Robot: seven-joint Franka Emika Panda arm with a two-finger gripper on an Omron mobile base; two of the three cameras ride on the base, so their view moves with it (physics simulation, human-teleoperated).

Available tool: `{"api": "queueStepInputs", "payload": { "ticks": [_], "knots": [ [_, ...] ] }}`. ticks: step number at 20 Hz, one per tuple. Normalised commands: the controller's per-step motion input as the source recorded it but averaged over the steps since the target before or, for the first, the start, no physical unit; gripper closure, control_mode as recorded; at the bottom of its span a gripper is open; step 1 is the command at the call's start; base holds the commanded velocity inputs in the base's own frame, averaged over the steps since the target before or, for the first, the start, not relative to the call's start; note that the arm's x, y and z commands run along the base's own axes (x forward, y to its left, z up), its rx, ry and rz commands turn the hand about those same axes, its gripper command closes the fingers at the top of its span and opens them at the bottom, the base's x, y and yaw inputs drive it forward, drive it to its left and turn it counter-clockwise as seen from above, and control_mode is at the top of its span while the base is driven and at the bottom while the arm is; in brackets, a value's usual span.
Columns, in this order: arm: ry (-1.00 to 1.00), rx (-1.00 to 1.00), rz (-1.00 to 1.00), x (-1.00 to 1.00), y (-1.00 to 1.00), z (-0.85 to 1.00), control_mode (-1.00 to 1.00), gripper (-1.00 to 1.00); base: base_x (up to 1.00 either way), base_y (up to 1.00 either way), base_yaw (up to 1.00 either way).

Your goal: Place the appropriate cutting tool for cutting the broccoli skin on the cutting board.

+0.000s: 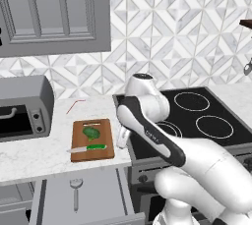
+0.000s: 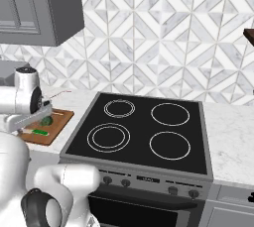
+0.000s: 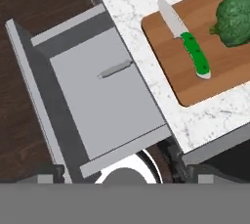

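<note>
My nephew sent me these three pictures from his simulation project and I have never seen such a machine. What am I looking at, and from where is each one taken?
It is a rendered kitchen with a white robot arm on a driving base. Two pictures come from cameras on the base, behind the arm to its left and right. The third looks down from a camera on the arm's hand.

On the marble counter lies a wooden cutting board. On it rest a green-handled knife and a small broccoli floret, close together. Below the counter an open drawer holds a grey metal peeler. A black stove stands to the right, a toaster oven to the left. The pictures don't show the fingers clearly.
</note>
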Motion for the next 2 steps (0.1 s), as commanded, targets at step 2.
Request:
{"api": "queueStepInputs", "payload": {
  "ticks": [2],
  "knots": [
    [0.0,0.0,-0.34,-0.22,0.0,0.77,-1.0,-1.0,0.0,0.0,0.0]
  ]
}}
